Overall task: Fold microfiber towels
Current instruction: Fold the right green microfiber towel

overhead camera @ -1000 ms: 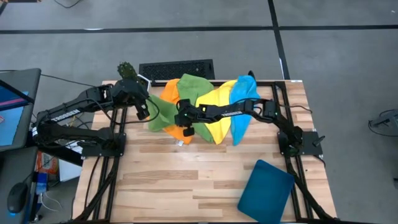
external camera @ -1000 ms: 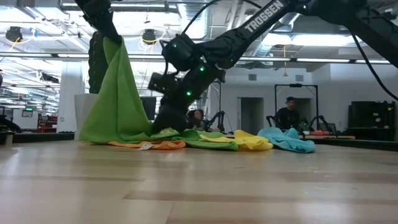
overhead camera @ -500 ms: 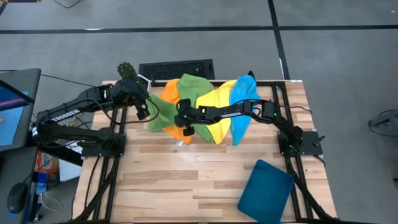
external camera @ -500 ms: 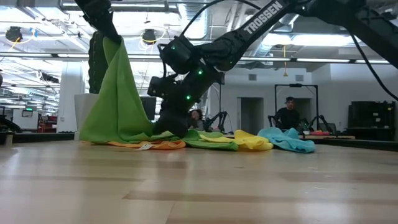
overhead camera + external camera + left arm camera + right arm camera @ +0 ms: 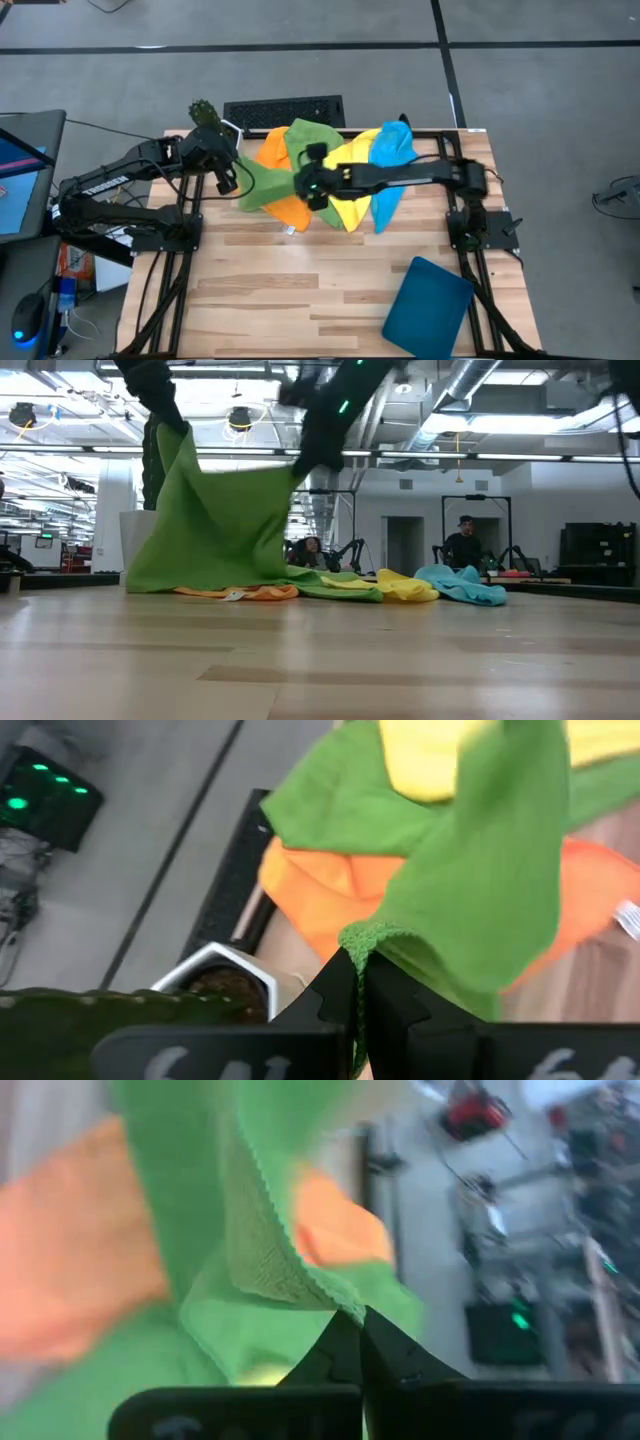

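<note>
Green towel (image 5: 250, 1240) in right claw (image 5: 352, 1325)

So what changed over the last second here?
The right gripper shut on the green towel and rose from the pile, lifting a second corner so the cloth spreads. The left gripper stays shut on its corner, held high; the other towels and tray lie unmoved.

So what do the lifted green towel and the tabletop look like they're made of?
The green towel looks like soft microfiber cloth: matte, with a fine looped weave and a stitched hem in the right wrist view, and it drapes limply. The tabletop looks like wood planks, butcher-block style, with visible grain, seams and a light sheen.
</note>
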Available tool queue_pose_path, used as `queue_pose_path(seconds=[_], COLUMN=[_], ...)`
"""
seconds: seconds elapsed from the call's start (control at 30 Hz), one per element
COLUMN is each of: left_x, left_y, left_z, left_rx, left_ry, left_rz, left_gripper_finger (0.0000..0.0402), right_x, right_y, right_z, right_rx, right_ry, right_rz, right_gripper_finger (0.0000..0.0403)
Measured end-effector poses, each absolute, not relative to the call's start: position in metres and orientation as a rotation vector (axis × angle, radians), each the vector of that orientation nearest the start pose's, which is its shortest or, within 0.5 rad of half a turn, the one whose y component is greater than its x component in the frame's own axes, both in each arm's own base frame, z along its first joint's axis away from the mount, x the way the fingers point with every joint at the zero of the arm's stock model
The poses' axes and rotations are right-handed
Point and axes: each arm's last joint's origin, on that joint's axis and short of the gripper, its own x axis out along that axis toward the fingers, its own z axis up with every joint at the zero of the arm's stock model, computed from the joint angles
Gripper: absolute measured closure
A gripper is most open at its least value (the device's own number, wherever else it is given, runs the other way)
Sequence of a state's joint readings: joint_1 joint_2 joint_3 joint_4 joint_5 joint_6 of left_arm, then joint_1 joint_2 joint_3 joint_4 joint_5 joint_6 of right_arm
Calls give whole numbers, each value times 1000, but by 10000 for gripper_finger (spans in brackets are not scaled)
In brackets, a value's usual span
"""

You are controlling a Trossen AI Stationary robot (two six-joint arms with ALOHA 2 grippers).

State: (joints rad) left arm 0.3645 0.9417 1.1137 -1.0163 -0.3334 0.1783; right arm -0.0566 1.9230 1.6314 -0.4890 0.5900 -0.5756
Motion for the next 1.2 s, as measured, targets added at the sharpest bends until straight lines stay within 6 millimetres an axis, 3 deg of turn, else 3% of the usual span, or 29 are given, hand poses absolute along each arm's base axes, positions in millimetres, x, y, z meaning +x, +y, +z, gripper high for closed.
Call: queue_pose_path(seconds=[0.17, 0.27, 0.4, 0.53, 0.7, 0.83, 1.0, 1.2], left_x=[143, 144, 150, 161, 173, 175, 167, 161], left_y=[62, 61, 67, 77, 86, 85, 69, 39], left_z=[343, 343, 347, 355, 367, 372, 360, 345], left_rx=[133, 172, 367, 601, 782, 730, 517, 37], left_ry=[959, 967, 965, 970, 998, 1002, 1064, 1099], left_rz=[461, 422, 480, 633, 762, 786, 638, 357], left_gripper_finger=[401, 401, 401, 401, 401, 401, 401, 401], right_x=[374, 344, 319, 307, 305, 311, 318, 323], right_y=[-45, -51, -67, -87, -102, -92, -55, 7], right_z=[341, 370, 395, 406, 404, 392, 370, 342], right_rx=[-654, -580, -500, -460, -436, -422, -376, -303], right_ry=[885, 842, 764, 724, 736, 802, 914, 1016], right_rz=[-551, -639, -724, -809, -868, -833, -739, -639], right_gripper_finger=[394, 394, 394, 394, 394, 394, 393, 391])
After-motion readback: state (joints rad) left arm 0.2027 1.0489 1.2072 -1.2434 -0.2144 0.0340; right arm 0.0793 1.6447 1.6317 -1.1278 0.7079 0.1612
